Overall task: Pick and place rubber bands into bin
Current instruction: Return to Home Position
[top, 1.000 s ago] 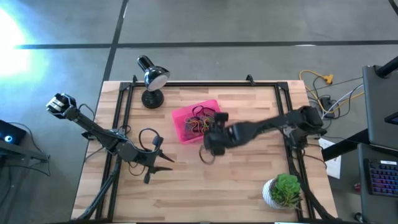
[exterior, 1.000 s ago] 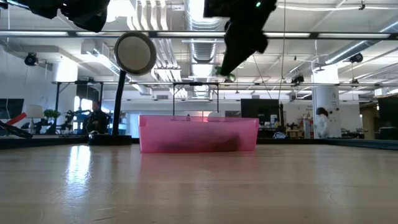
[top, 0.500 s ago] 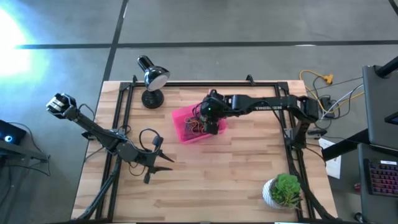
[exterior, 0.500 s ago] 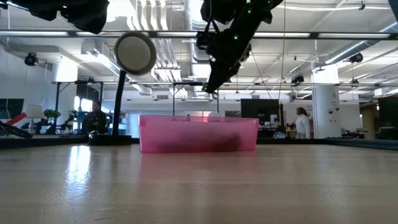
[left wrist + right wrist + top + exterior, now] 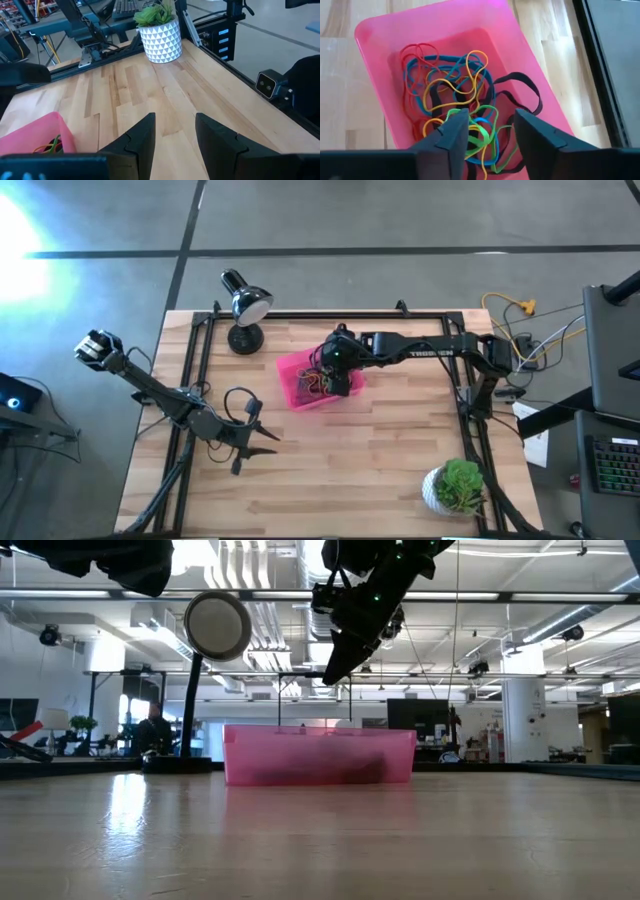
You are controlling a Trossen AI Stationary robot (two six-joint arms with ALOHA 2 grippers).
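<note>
Wooden table [image 5: 380, 460]: we log coloured rubber bands [image 5: 455, 85] in pink plastic bin [image 5: 530, 55] beneath right gripper [image 5: 491, 117], fingers apart; left gripper [image 5: 175, 120], table's left side, likewise apart.

rubber bands [image 5: 455, 100]: tangled red, blue, yellow, green, black loops inside bin | bin [image 5: 372, 55]: pink, low-walled, flat

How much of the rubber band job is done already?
Nearly all, it seems. The rubber bands lie tangled in the pink bin, and I see none on the table. The right gripper hangs open over the bin, holding nothing. The left gripper waits open above the table's left side. Probably only moving that right gripper away is left.
</note>
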